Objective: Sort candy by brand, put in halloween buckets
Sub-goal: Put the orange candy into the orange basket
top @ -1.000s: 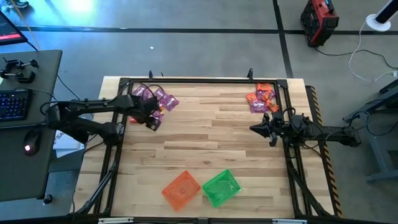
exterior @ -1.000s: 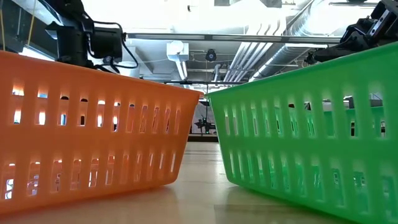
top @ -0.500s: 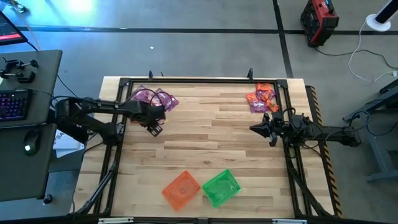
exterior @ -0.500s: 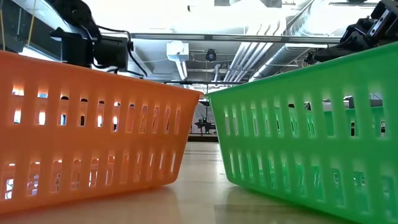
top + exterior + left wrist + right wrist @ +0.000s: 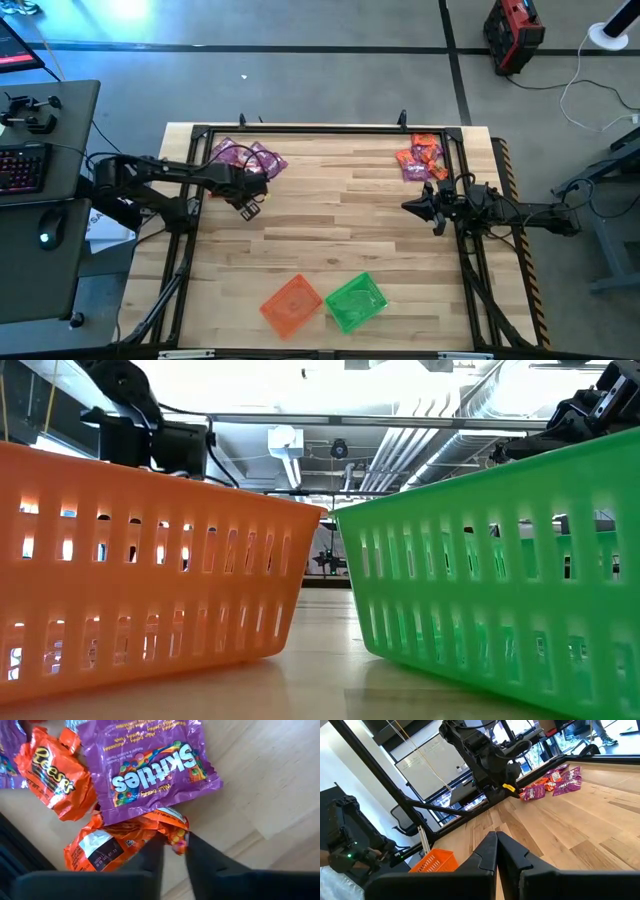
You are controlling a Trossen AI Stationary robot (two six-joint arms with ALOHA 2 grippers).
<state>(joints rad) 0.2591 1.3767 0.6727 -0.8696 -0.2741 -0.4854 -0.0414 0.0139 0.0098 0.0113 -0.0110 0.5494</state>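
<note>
The left gripper (image 5: 174, 845) has its fingers pinched together on the crimped edge of an orange packet (image 5: 120, 840) at the near side of the purple pile (image 5: 245, 158), at the left rear of the table (image 5: 330, 230); a purple Skittles packet (image 5: 150, 765) overlaps the orange one, so it may drag along. These packets look light, thin and crinkly — slippery film that bends easily; the sealed end, where the fingers now sit, seems the surest hold. A second pile of orange candy (image 5: 420, 157) lies at the right rear; the orange bucket (image 5: 292, 305) and green bucket (image 5: 355, 300) stand side by side at the front. The right gripper (image 5: 496, 851) waits closed and empty beside the orange pile. Compared with a second ago, the left fingers have gone from wide apart to closed — and the arm has shifted slightly.
</note>
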